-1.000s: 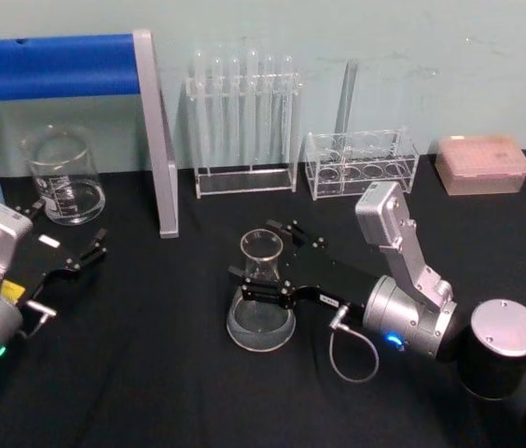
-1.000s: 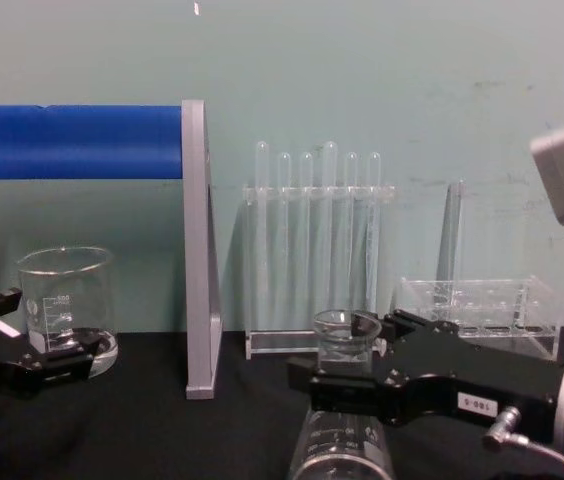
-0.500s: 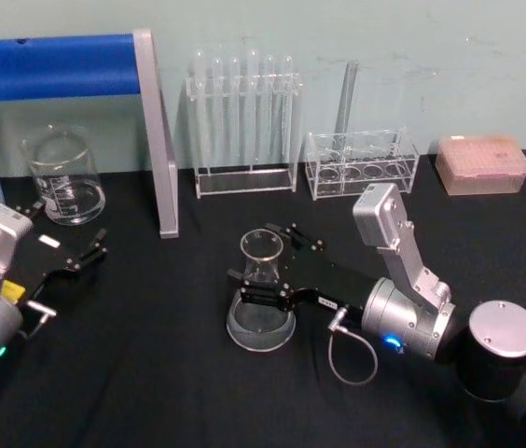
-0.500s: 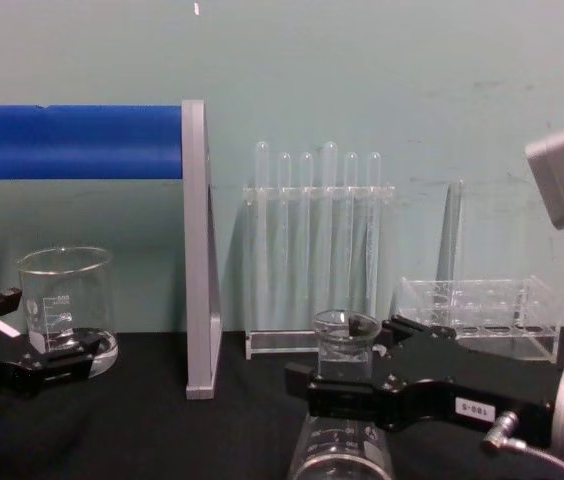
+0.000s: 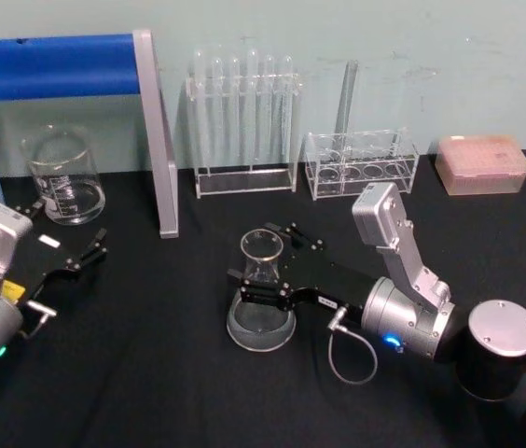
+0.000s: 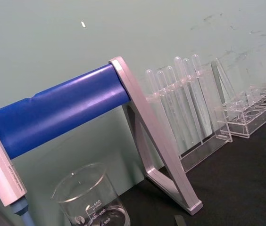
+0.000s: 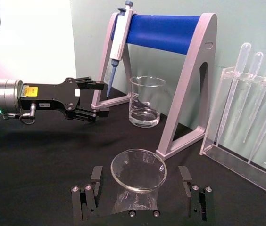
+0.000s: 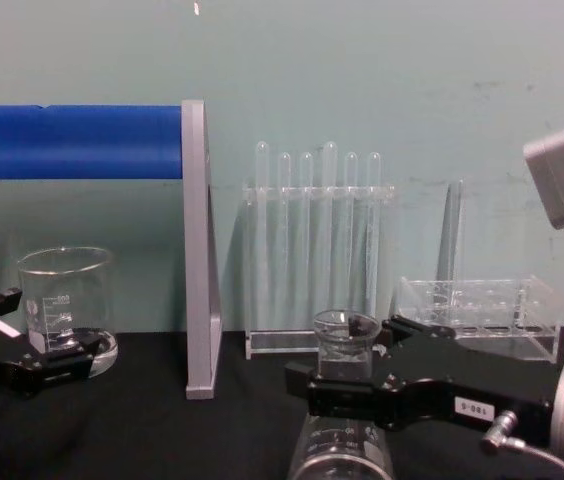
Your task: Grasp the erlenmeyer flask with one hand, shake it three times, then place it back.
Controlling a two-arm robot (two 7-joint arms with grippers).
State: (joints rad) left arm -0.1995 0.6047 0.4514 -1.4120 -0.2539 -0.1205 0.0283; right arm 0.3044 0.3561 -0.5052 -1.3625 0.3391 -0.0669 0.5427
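Your right hand (image 5: 259,264) sat around the neck of the erlenmeyer flask (image 5: 261,322). Its fingers were apart, one on each side, not squeezing. The flask stood upright on the black surface (image 5: 151,373), right of the blue stand (image 5: 58,65) and nearer the robot. Your left hand (image 5: 67,227) lay open, fingers spread, in front of that stand.

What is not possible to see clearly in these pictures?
Chest view: the flask is cut off at the bottom edge.
Chest view: a finger of the right gripper hides part of the flask's neck.
Right wrist view: the flask's body is hidden.
Chest view: the left gripper is cut off at the left edge.
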